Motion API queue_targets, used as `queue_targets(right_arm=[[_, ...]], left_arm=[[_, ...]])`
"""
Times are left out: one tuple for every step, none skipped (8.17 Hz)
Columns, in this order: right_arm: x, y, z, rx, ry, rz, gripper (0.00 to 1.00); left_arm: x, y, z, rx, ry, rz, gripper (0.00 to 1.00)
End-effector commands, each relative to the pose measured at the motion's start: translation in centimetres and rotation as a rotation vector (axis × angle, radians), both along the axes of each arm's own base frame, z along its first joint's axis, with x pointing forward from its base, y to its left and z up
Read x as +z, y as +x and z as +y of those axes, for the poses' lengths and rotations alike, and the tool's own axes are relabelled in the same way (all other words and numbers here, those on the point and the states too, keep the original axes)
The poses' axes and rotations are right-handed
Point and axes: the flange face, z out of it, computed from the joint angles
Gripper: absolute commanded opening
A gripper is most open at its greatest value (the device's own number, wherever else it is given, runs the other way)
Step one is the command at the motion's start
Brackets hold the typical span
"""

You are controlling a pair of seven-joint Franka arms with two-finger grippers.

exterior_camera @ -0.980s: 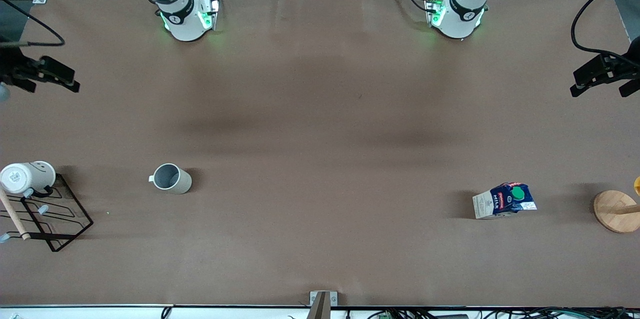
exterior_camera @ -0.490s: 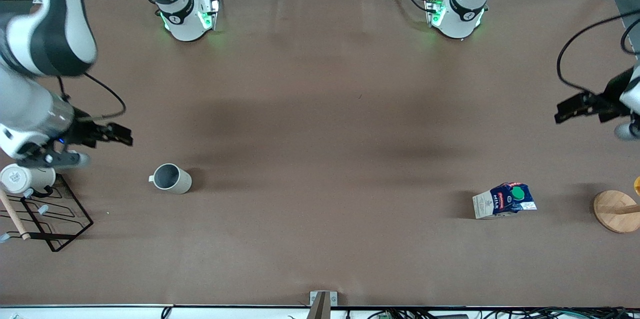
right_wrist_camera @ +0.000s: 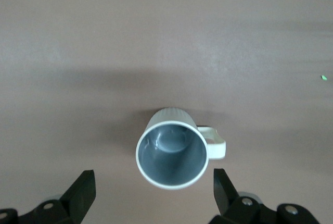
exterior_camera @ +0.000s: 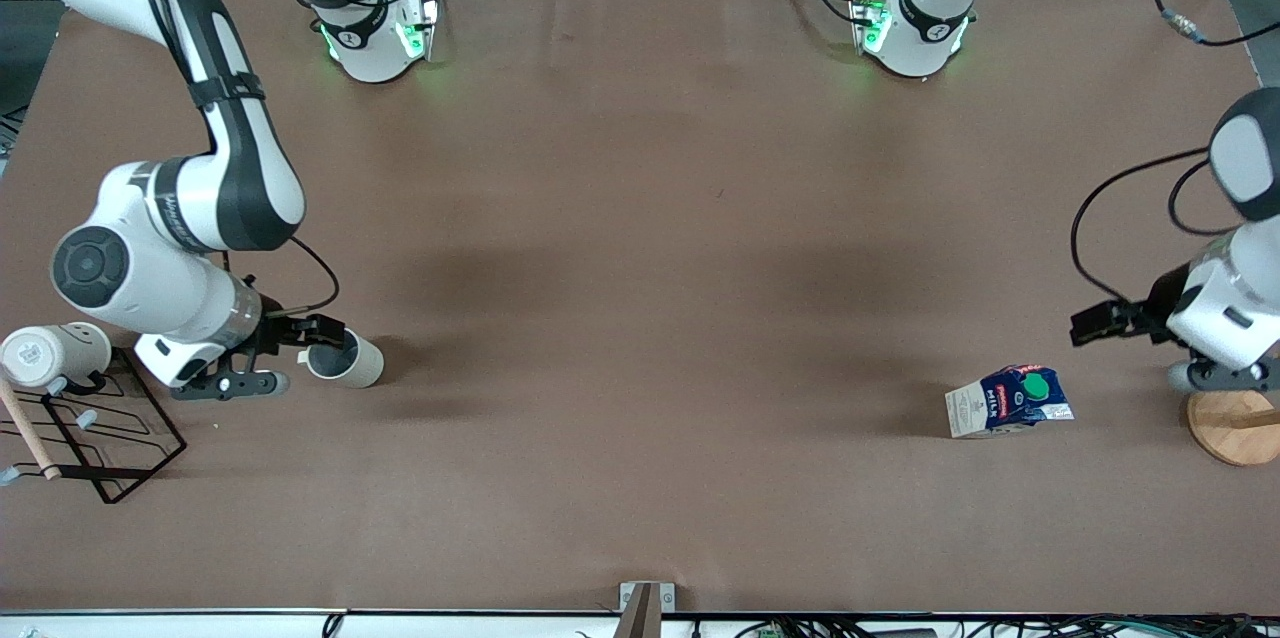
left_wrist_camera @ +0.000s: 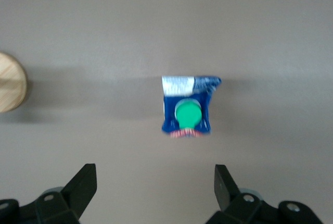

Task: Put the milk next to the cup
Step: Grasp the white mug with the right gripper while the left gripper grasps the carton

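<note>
The milk (exterior_camera: 1010, 401) is a blue and white carton with a green cap. It stands toward the left arm's end of the table and also shows in the left wrist view (left_wrist_camera: 187, 112). My left gripper (exterior_camera: 1210, 376) (left_wrist_camera: 153, 182) hangs open and empty in the air beside the milk, over the table by a wooden disc. The cup (exterior_camera: 343, 358) is a grey-beige mug with a grey inside, upright toward the right arm's end. My right gripper (exterior_camera: 235, 380) (right_wrist_camera: 153, 186) hangs open and empty close beside the cup (right_wrist_camera: 171, 153), whose handle (right_wrist_camera: 213, 143) points sideways.
A white smiley-face mug (exterior_camera: 50, 353) hangs on a black wire rack (exterior_camera: 110, 448) with a wooden stick (exterior_camera: 25, 433) at the right arm's end. A round wooden disc (exterior_camera: 1235, 423) (left_wrist_camera: 9, 82) lies at the left arm's end beside the milk.
Both arms have swung in from the table's ends toward the front camera. The right gripper has come beside the cup, the left beside the milk. Milk and cup have not moved.
</note>
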Motion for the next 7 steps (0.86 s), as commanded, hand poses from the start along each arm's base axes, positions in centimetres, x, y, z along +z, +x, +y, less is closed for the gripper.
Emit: queue_targets(right_arm=[[-2.9, -1.4, -0.2, -0.022, 0.011, -0.053, 1.0], [-4.5, -1.4, 0.1, -0.031, 0.012, -0.062, 1.0], [-5.3, -1.6, 0.6, -0.069, 0.026, -0.046, 1.0], [-5.5, -1.7, 1.1, -0.069, 0.033, -0.038, 1.0], [-6.0, -1.8, 1.7, -0.062, 0.032, -0.03, 1.0], [-6.8, -1.9, 2.1, -0.065, 0.03, -0.019, 1.0], [-7.5, -2.0, 2.4, -0.062, 0.028, -0.011, 1.0]], left_arm=[[-3.2, 2.0, 0.1, 0.034, -0.048, -0.038, 1.0], [-5.1, 2.8, -0.6, 0.047, -0.081, -0.057, 1.0], [-6.5, 3.0, -1.0, 0.054, -0.087, -0.051, 1.0], [-7.4, 3.2, -1.0, 0.055, -0.086, -0.051, 1.0], [-8.2, 3.3, -1.0, 0.054, -0.083, -0.043, 1.0], [-8.9, 3.4, -1.1, 0.051, -0.081, -0.047, 1.0], [-10.0, 3.5, -1.4, 0.053, -0.083, -0.043, 1.0]])
